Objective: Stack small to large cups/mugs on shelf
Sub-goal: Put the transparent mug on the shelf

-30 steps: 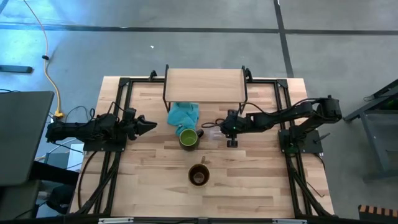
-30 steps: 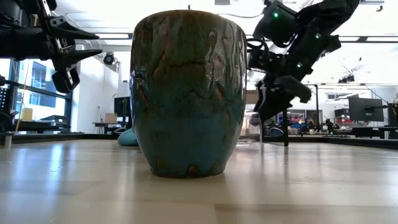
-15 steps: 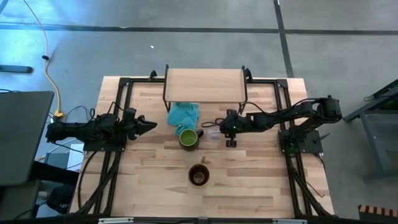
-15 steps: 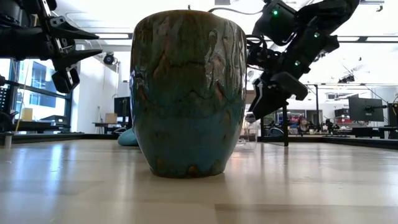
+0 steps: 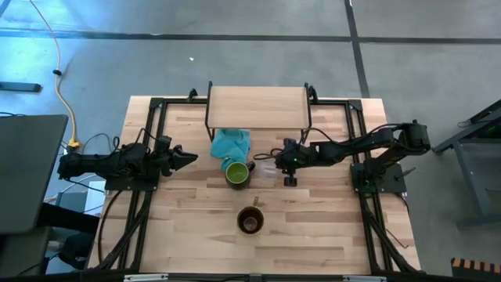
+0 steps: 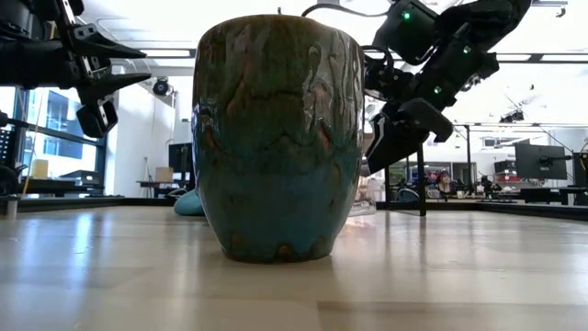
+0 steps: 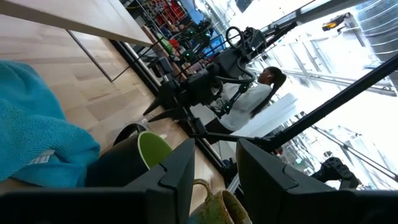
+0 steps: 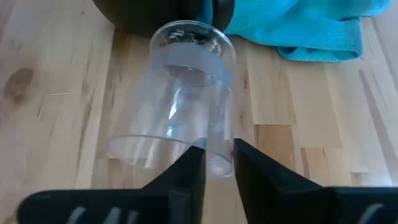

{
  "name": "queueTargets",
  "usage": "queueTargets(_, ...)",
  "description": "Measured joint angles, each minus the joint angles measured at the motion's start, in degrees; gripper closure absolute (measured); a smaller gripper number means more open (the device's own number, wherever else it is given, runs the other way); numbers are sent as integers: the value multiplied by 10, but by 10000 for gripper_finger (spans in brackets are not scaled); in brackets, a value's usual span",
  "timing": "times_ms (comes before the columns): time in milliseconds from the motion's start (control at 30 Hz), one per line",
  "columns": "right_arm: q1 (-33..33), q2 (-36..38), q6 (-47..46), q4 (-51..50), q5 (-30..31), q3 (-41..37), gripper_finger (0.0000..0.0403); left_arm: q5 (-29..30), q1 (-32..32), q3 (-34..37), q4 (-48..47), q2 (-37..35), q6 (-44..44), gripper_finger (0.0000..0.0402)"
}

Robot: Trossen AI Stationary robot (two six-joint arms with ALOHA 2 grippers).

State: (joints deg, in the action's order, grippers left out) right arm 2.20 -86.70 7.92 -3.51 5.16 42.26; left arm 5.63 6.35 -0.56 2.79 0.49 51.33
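The small clear glass cup lies tilted, rim toward my right gripper, which is shut on it just right of the green-lined dark mug. That mug stands on the table beside the teal cloth. The brown mug stands nearer the front edge and fills the low view. The shelf stands at the far edge on thin black legs. My left gripper hovers open at the table's left, pointing level toward the mugs. My right gripper pinches the glass cup's wall at the rim, one finger inside the mouth and one outside. The fingers slant down from the table's right side. The cup tilts, with its base end toward the dark mug; whether it touches the table I cannot tell.
Black frame rails run along both sides of the table. The teal cloth lies just beyond the glass cup, partly under the shelf's front edge. Bare planks stretch around the brown mug.
My right gripper has tipped a little and drawn its fingers in on the glass cup's rim. The cup now stands tilted against its earlier place on the table. The left arm has kept still.
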Motion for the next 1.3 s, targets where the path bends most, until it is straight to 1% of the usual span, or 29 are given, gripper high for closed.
queueTargets(100,0,0,-3,2,-12,0,383,0,0,0,0,0,0,296)
queueTargets(167,0,0,-4,1,-22,0,397,0,0,0,0,0,0,296)
queueTargets(333,0,0,-15,-4,-22,0,395,0,0,0,0,0,0,296)
queueTargets(500,-3,4,-19,-45,-22,3,400,0,0,0,0,0,0,296)
queueTargets(700,-4,15,2,-165,-21,50,402,0,0,0,-6,0,0,296)
queueTargets(900,2,31,36,-252,-17,110,402,5,0,0,-10,0,-2,295)
queueTargets(1100,9,32,50,-413,-16,186,402,5,0,0,-9,0,-3,295)
queueTargets(1300,16,32,37,-583,7,262,403,6,0,0,-9,0,-3,295)
